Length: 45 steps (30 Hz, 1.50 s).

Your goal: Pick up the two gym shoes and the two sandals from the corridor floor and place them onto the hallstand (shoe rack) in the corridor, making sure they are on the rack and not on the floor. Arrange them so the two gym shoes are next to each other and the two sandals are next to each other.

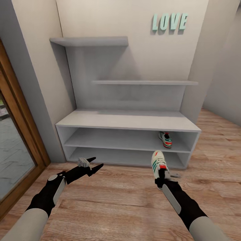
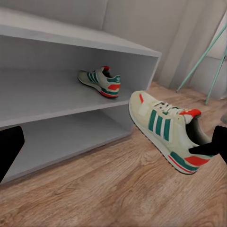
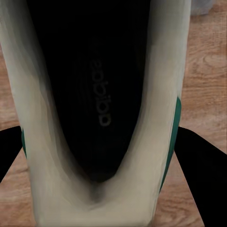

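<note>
The right tool (image 1: 160, 176) grips the second gym shoe (image 1: 158, 163) at lower centre-right; next, slide it beside the shelved shoe (image 1: 165, 139). The left tool (image 1: 95, 163) hangs open, empty.

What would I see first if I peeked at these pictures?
You would first see the striped sneaker held by the right gripper above the wooden floor. Its twin already sits on the middle shelf of the grey rack, with minty LOVE letters on the wall above.

Cream gym shoes (image 2: 168, 135) bear green stripes, red-orange patches; hallstand (image 1: 127, 120) pale grey.
</note>
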Tool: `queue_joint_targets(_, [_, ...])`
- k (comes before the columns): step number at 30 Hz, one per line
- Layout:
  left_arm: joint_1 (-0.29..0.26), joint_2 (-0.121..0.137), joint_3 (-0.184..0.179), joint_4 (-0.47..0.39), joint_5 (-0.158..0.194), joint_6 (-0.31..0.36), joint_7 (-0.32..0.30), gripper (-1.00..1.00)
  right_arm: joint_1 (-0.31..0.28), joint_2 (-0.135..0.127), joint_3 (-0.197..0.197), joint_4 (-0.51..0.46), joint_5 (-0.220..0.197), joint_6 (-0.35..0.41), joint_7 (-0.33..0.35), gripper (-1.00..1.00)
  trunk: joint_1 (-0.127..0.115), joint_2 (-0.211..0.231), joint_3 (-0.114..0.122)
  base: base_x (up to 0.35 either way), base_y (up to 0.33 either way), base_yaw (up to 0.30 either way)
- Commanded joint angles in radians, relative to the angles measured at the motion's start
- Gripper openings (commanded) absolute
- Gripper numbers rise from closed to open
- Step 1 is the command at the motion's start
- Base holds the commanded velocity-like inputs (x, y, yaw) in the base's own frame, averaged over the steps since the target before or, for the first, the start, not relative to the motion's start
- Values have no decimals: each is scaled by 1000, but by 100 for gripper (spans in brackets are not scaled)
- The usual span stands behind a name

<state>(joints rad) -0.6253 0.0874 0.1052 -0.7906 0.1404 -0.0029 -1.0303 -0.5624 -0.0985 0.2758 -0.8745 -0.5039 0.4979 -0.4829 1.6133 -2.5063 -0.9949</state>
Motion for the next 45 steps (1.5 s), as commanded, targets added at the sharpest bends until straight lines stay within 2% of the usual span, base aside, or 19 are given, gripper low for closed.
queue_joint_targets(1, [-1,-1,1,1,2,0,-4,100,-1,-1,6,-1,-6,3,27,-100,0,0,-1,0,0,0])
queue_joint_targets(7, [-1,-2,1,1,1,0,-4,100,-5,-1,7,5,-4,2,161,-100,0,0,-1,0,0,0])
queue_joint_targets(11, [-1,-3,-1,1,2,0,-4,100,-10,-1,7,7,-3,2,180,-100,0,0,-1,0,0,0])
queue_joint_targets(21, [-1,-6,-2,1,2,-1,-3,100,-11,-3,4,21,-1,-18,176,-100,0,0,-1,0,0,0])
queue_joint_targets(30, [-1,-6,-2,2,2,-1,-4,100,-11,-3,0,128,-1,-191,176,-100,0,0,-1,0,0,0])
queue_joint_targets(34, [-1,-6,-2,1,1,-1,-4,100,-11,-3,-1,161,-1,-245,176,-100,0,0,-1,0,0,0])
queue_joint_targets(45, [-1,-6,-3,1,2,0,-5,100,-11,-7,-1,174,-2,-269,176,-100,0,0,-1,31,0,0])
